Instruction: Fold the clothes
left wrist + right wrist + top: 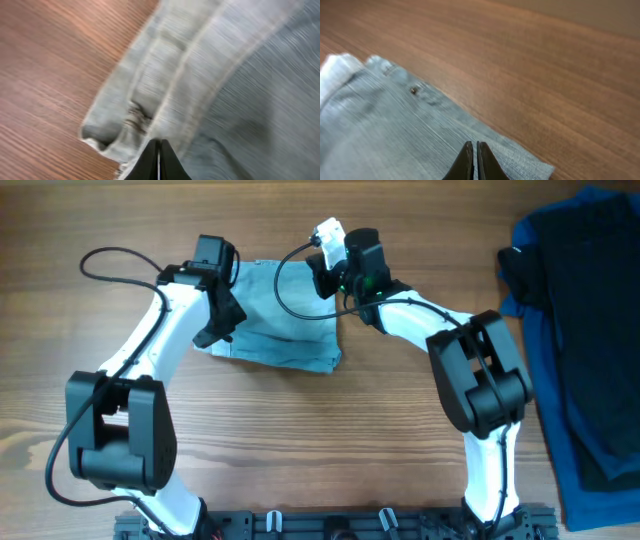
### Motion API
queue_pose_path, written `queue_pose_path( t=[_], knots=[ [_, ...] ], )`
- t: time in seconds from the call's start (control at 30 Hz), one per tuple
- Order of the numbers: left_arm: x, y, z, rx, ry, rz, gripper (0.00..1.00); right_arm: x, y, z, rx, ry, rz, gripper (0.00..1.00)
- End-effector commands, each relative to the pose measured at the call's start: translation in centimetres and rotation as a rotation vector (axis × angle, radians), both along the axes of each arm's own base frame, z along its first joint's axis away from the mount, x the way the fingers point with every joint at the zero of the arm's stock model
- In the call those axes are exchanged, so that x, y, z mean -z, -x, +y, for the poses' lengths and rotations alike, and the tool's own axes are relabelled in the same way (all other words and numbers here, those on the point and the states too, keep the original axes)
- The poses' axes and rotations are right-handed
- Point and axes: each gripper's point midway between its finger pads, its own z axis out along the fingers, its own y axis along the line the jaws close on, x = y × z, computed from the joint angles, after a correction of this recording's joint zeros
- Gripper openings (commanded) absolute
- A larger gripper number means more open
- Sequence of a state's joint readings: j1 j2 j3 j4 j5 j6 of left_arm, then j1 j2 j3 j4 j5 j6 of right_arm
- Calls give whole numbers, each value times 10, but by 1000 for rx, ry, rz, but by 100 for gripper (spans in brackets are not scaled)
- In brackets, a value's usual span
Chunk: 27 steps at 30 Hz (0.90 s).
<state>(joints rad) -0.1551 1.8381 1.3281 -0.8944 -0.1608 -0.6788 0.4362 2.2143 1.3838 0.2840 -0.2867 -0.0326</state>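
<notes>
The light blue denim shorts (285,335) lie folded into a compact shape at the table's middle back. My left gripper (220,328) is at their left edge. In the left wrist view its jaws (159,146) are shut, with the bunched hem and seams of the shorts (210,75) converging at the tips. My right gripper (326,280) is at the shorts' upper right corner. In the right wrist view its jaws (472,147) are shut just above flat denim (395,130) near its edge, with no cloth seen between them.
A dark blue garment (610,240) with a black garment (590,370) on it lies along the right edge of the wooden table (330,440). Black cables loop from both arms near the shorts.
</notes>
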Motion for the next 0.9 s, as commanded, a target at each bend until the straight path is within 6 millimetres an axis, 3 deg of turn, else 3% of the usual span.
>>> queue_pose_path(
  t=[0.0, 0.17, 0.33, 0.57, 0.73, 0.87],
  knots=[
    [-8, -1, 13, -70, -19, -25, 4, 12, -7, 10, -24, 34, 2, 4],
    [-8, -1, 14, -70, -20, -26, 4, 31, -10, 18, -27, 92, 61, 4],
    [-8, -1, 14, -70, -20, -26, 4, 51, -10, -16, 94, 242, 157, 4],
    [-13, -8, 6, -3, 11, -53, 4, 71, 9, -44, 115, 399, 274, 4],
    [-41, -21, -9, 23, 103, -165, 4, 80, 18, -57, 97, 457, 316, 4],
    [-72, -22, -10, 26, 116, -254, 4, 86, 24, -70, 112, 484, 362, 4]
  ],
)
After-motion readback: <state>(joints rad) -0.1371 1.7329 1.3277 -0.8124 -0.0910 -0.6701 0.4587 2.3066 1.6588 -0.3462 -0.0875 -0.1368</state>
